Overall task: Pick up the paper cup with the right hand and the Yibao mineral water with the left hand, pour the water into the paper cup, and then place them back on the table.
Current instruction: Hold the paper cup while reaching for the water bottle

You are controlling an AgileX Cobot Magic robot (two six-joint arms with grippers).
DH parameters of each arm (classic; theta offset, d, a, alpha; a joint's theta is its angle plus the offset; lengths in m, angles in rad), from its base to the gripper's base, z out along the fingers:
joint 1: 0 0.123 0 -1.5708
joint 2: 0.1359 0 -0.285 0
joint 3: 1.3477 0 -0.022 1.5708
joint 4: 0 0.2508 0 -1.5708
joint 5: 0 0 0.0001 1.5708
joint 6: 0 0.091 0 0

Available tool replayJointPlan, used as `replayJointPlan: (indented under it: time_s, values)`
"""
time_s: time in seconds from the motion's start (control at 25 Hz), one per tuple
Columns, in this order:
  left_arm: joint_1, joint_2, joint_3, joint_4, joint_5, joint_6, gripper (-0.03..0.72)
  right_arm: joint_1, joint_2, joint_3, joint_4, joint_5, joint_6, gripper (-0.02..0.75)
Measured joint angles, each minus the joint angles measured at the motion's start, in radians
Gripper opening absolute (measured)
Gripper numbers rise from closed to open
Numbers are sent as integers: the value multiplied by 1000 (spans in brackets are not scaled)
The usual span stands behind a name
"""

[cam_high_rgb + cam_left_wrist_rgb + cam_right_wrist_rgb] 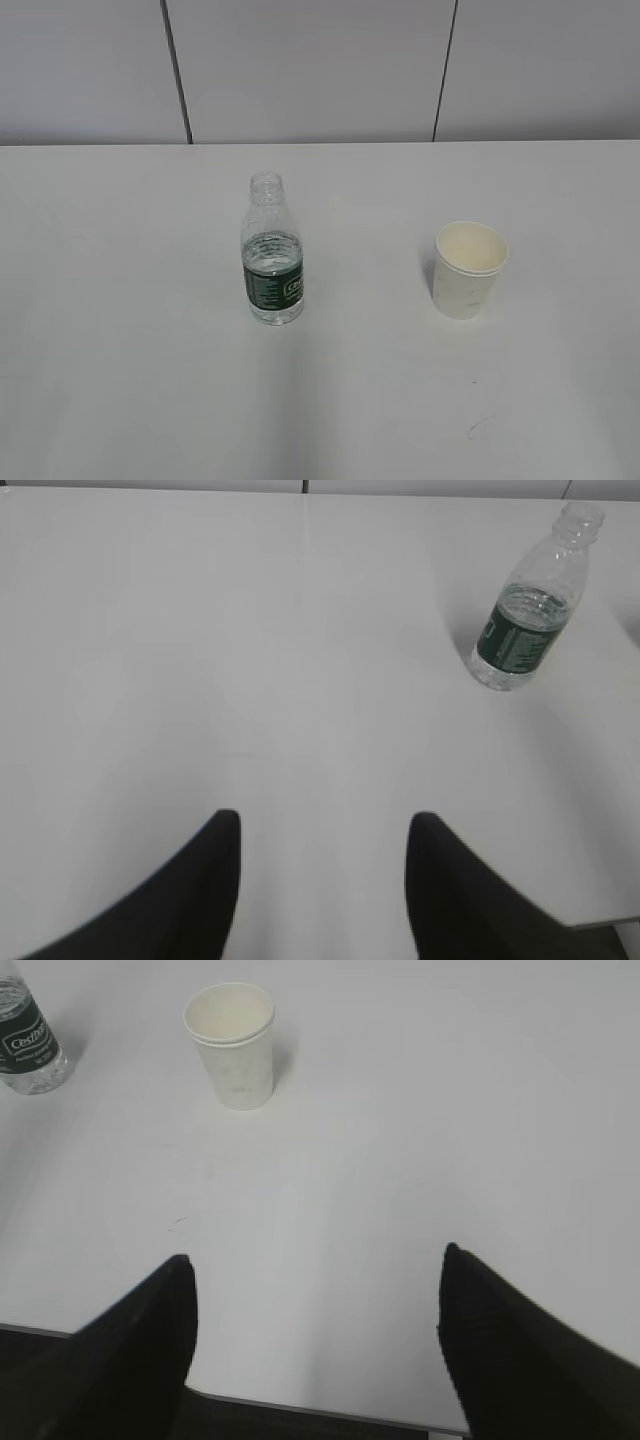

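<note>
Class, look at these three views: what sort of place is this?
Probably a lab or test bench, not a kitchen: a bare white table, plain grey wall panels, and only an uncapped water bottle and a paper cup.

The Yibao mineral water (271, 255) is standing upright left of centre in the exterior view, uncapped, its clear ribbed body showing water up to about the top of the dark green label. The paper cup (469, 269) is sitting upright well to its right, off-white, faintly specked, mouth open and cream inside. Both are resting on the white table (130, 380), apart from each other.
</note>
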Motion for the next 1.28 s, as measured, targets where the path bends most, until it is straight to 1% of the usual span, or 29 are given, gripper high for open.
replayJointPlan:
  time_s: [0.84, 1.08, 1.28]
  values:
    - [0, 0, 0, 0, 0, 0, 342, 0, 0, 0, 0, 0, 0, 585]
    - [0, 0, 0, 0, 0, 0, 342, 0, 0, 0, 36, 0, 0, 585]
    - [0, 0, 0, 0, 0, 0, 342, 0, 0, 0, 36, 0, 0, 585]
